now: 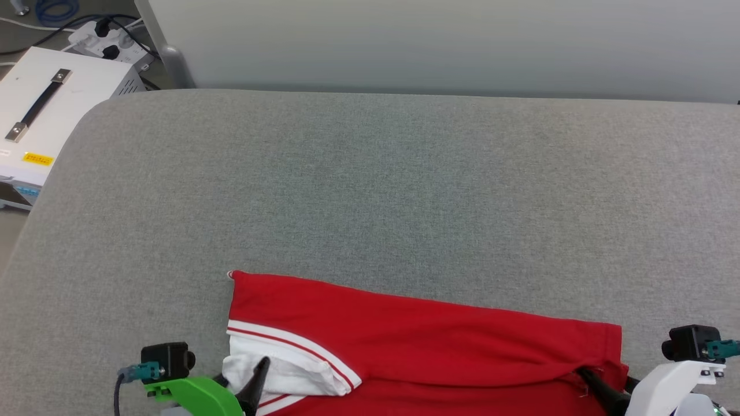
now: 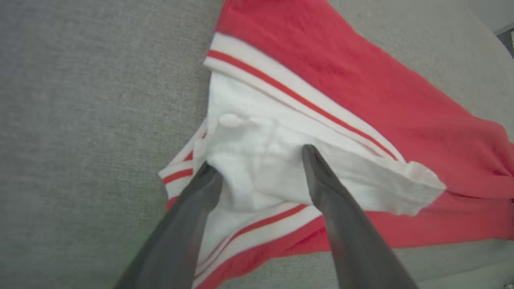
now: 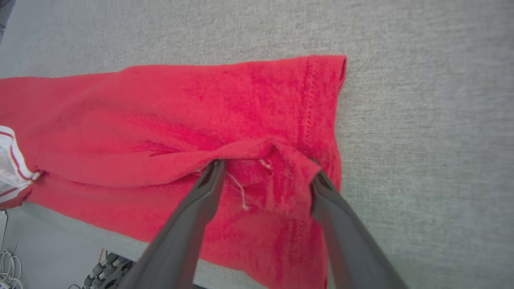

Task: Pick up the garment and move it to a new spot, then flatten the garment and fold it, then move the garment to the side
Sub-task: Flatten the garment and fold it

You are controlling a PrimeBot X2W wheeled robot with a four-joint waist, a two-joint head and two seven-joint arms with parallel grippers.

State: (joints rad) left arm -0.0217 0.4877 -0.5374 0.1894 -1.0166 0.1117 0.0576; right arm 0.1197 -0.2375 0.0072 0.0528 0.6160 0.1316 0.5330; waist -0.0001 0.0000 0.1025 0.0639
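garment (image 1: 433,341) lay at the near edge of the grey fabric-covered tabletop (image 1: 370,190), centre to right in head view. it was folded into a long band, plain red side up. the far long edge ran a bit skewed, its left corner further from the robot than its right corner. the near part of the band ran off the bottom of head view.

left end: white sleeve (image 2: 257,128) with red-white striped trim (image 2: 297,94), lying on top of the red. right end: stitched hem (image 3: 307,100), roughly square to the band.

left gripper (image 2: 259,158): fingers spread wide, nothing clamped. both tips sat on the white sleeve, one by its trimmed outer edge, the other mid-sleeve. the cloth was slightly bunched between them.

right gripper (image 3: 267,170): fingers also spread wide, nothing clamped. the tips were at a raised fold of red cloth just inside the hem. couldn't tell whether they touched it or sat just over it. a short loose white thread (image 3: 239,188) hung between the fingers.

in head view the green mount (image 1: 196,396) on the left wrist was at lower left and the white mount (image 1: 673,378) on the right wrist at lower right.

off the tabletop's far-left corner sat a white box (image 1: 34,110) with a black strap handle and a yellow label, with a power strip (image 1: 110,40) with plugs behind it. a pale panel (image 1: 439,46) ran along the far edge.
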